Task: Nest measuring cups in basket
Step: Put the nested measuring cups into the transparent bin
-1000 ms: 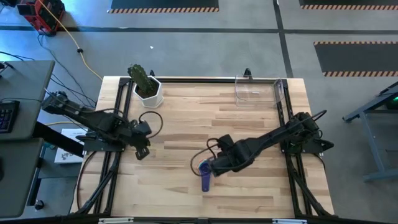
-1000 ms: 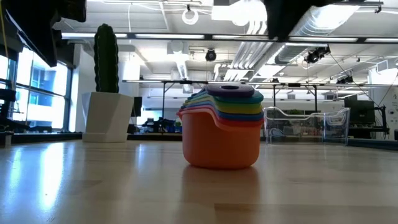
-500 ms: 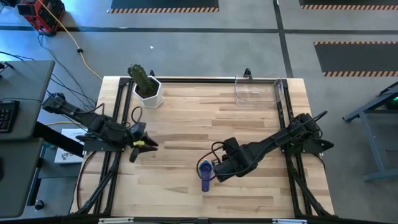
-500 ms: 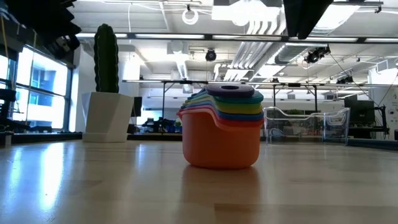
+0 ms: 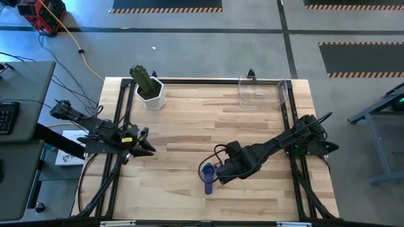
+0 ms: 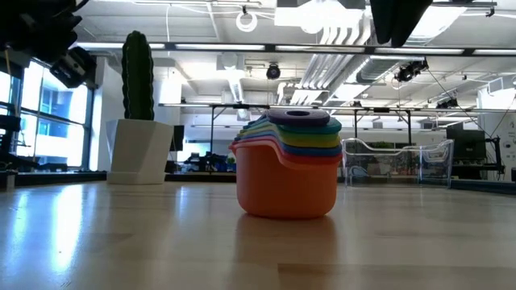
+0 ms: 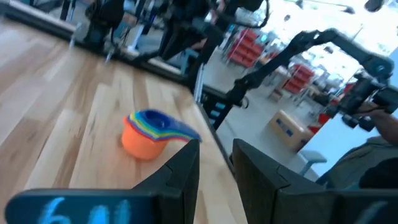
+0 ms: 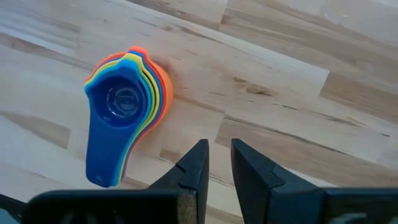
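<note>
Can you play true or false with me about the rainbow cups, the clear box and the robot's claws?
1. The measuring cups are stacked inside each other. True.
2. The stack sits inside the basket. False: it stands on the bare wood table, and the basket is at the far edge with no cups in it.
3. The right end effector is holding the stack. False: its fingers are nearly closed on nothing, just beside the cups.
4. The left end effector is off by the table's left side, away from the cups. True.
5. The plant pot lies tipped over. False: it stands upright.
</note>
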`<state>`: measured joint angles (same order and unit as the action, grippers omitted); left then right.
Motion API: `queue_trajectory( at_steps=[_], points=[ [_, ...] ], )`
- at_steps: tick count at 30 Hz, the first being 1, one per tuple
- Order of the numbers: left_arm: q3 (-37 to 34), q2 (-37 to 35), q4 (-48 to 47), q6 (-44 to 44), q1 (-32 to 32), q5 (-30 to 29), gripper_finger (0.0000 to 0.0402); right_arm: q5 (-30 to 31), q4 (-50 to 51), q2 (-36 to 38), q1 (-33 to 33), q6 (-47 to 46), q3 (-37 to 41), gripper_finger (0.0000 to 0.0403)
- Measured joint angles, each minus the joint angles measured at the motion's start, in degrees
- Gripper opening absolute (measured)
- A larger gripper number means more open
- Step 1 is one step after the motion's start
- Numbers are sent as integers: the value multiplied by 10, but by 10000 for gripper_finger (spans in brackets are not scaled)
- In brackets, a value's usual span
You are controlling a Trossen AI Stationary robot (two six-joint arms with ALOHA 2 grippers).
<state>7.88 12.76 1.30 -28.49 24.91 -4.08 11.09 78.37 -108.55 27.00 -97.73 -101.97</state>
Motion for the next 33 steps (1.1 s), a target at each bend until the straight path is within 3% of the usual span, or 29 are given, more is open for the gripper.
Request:
queue_trajectory(
  at_steps=[10, 18, 25, 33],
  points=[
    [-73, -65, 99, 61, -7, -11, 87, 0, -13, 0, 0, -13, 0, 57],
    [-72, -67, 55, 46, -13, 17, 87, 0, -31, 0, 0, -59, 0, 57],
    [-72, -66, -1, 38, -13, -14, 87, 0, -95, 0, 0, -75, 0, 57],
    [-72, -63, -1, 97, -13, -15, 87, 1, -145, 0, 0, -97, 0, 45]
  ],
)
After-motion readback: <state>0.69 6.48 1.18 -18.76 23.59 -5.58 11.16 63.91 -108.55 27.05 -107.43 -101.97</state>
